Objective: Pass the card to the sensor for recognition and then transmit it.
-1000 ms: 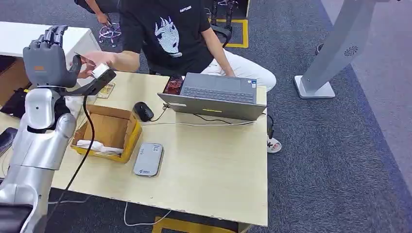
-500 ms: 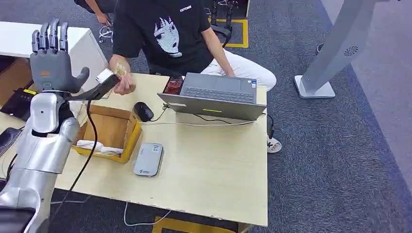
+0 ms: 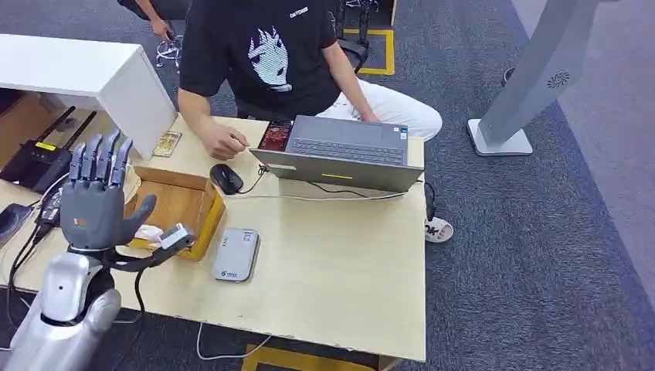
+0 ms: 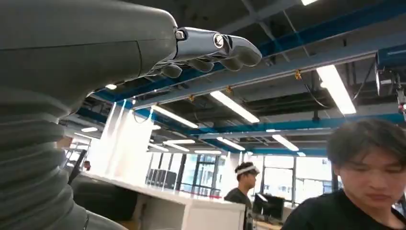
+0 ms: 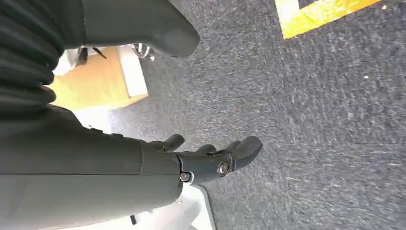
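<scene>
The left hand (image 3: 96, 202) is raised at the near-left corner of the bench (image 3: 332, 263), back of the hand toward the camera, its fingers (image 3: 99, 158) straight, spread apart and pointing up, the thumb out to the side. It holds nothing. A small scanner-like device (image 3: 174, 236) on a dark bracket sticks out beside the wrist, above the near edge of the cardboard box (image 3: 174, 202).

A card (image 3: 167, 144) lies flat on the bench at its far-left edge, beyond the box and well apart from the left hand's fingers; whether it is the task's card cannot be told. The person's hand (image 3: 225, 144) rests closed on the bench just beside it, near the mouse (image 3: 228, 177); whether that hand holds a card cannot be told.

A grey sensor pad (image 3: 235, 253) lies flat just right of the box, close to the robot's wrist device. The open laptop (image 3: 344, 154) stands on the far side of the bench in front of the person (image 3: 266, 54).

The right hand (image 5: 143, 167) hangs over grey carpet (image 5: 311, 120), fingers (image 5: 234, 153) loosely bent and apart, holding nothing.
</scene>
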Tool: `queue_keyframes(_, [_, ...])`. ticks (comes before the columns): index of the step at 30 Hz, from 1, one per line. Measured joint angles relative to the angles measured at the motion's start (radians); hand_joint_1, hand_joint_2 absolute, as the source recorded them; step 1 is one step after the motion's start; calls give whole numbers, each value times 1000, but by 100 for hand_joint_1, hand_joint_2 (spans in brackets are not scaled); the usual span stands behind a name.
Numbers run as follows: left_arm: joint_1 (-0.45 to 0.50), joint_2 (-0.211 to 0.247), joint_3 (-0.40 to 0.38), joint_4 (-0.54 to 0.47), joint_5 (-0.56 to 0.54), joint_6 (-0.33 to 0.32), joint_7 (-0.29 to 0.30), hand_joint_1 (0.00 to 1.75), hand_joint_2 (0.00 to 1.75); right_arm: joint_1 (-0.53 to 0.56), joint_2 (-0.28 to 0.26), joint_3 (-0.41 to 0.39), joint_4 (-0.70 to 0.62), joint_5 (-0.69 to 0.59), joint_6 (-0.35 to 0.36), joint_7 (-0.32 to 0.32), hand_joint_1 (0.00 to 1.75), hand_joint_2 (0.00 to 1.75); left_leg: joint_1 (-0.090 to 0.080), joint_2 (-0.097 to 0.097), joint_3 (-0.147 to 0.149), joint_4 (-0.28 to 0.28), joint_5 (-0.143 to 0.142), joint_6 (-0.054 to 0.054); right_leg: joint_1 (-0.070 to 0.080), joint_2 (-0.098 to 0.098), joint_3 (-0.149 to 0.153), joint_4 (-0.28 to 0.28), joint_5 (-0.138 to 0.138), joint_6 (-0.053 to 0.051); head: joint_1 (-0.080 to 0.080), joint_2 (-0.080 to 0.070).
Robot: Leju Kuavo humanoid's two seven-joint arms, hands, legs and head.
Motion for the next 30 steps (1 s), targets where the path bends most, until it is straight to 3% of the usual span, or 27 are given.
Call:
queue_keyframes(4, [129,-2,20,-101,88,-43,-44,0,175,0,7,-21,-1,-5,-8,-4,0,175,0,2,2,0,-1,0,0,2,2,0,0,0,0,0])
queue_keyframes(8, [344,-12,20,-203,96,-79,-51,0,175,11,18,-49,-2,-7,-10,-30,0,175,0,4,2,0,-2,1,0,4,2,0,-1,0,0,0])
queue_keyframes(11, [505,-2,18,-291,74,-121,19,0,175,17,29,-71,-6,-6,-16,-47,0,175,0,4,2,0,-4,0,0,3,1,0,-2,0,0,0])
queue_keyframes(16, [680,101,14,-426,35,-208,175,0,175,19,40,-103,-12,3,-18,-54,0,175,1,2,2,0,-4,0,0,1,2,0,-3,-1,-1,0])
queue_keyframes(22, [744,210,11,-479,61,-260,289,0,175,19,47,-127,-16,24,-9,-53,0,175,1,-1,4,0,-3,-1,1,-1,4,0,-4,-1,0,0])
queue_keyframes(30, [678,231,11,-430,79,-286,277,0,175,18,52,-151,-21,61,3,-48,0,175,1,-3,4,0,-3,-1,1,-3,6,0,-3,-1,0,0])
